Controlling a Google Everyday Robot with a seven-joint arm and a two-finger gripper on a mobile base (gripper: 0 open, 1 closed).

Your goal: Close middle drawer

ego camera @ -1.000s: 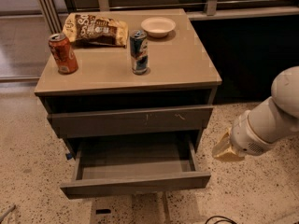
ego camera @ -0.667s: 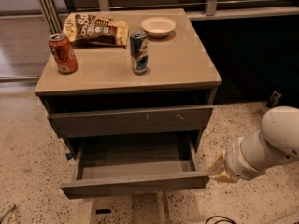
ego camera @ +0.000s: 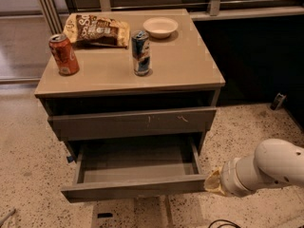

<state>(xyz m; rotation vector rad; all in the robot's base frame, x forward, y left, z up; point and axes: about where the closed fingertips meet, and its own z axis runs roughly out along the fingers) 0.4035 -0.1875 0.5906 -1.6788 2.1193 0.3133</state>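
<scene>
The middle drawer (ego camera: 133,188) is pulled far out of the grey-brown cabinet, and its plain flat front faces me low in the camera view. Its inside looks empty. Above it sits the taller drawer front (ego camera: 133,123) with small white scratch marks, standing out slightly from the cabinet. My gripper (ego camera: 212,181) is at the end of the white arm (ego camera: 266,169) at the lower right. It sits right at the right end of the middle drawer's front, touching or nearly touching it.
On the cabinet top (ego camera: 185,65) stand a red can (ego camera: 64,54), a blue can (ego camera: 141,52), a snack bag (ego camera: 97,30) and a white bowl (ego camera: 160,27). A speckled floor (ego camera: 247,127) surrounds the cabinet. A dark wall is at the right, and railings are behind.
My arm has moved down and to the left, bringing the gripper from beside the cabinet to the right end of the middle drawer's front. The drawer has not visibly moved.
</scene>
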